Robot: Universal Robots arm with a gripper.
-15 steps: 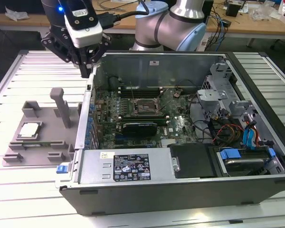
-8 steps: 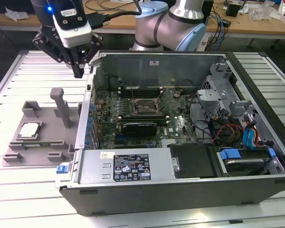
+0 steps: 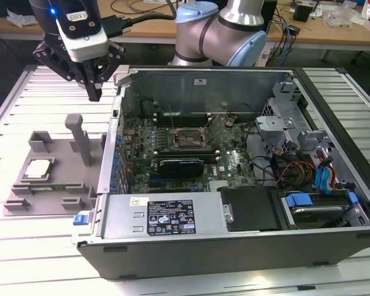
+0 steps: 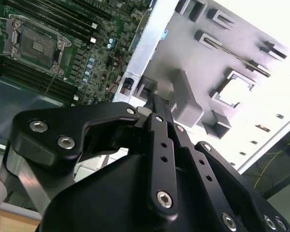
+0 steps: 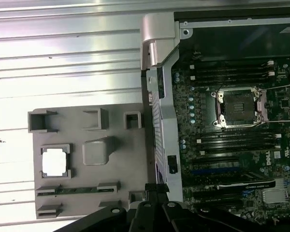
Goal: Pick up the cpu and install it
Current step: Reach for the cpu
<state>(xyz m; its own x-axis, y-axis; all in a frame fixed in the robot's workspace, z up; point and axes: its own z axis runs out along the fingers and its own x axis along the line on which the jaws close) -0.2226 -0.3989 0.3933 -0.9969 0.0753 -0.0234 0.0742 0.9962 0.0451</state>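
**Silver-grey cpu unlifted in its holder, socket bare**

Grey plastic makes up the holder [image 3: 24, 191] at the exterior view's left, lying on the slatted metal table [image 3: 24, 92]. The cpu [image 3: 39, 168] sits flat in a square pocket of that holder, its metal top facing up; in the first wrist view it shows as a bright square [image 5: 54, 162] framed by the pocket's corners. Nothing touches it. Just beside it toward the exterior view's right, an upright post [image 3: 80, 139] rises from the same holder.

Above the post and well apart from the chip hangs the gripper [image 3: 95, 94], pointing down over the strip between the holder and the computer case [image 3: 172, 216]. Its fingers look drawn together at the tips with nothing between them, which the second wrist view also suggests [image 4: 156, 102].

Further right the case lies open with the motherboard [image 3: 234, 163] exposed. The socket [image 3: 186, 139] has its frame swung up and no chip inside; the first wrist view shows the bare contact field [image 5: 238, 107].

By my judgement the task is at its very start: the pick has not been made, and both the carry across and the seating in the socket are left to do.
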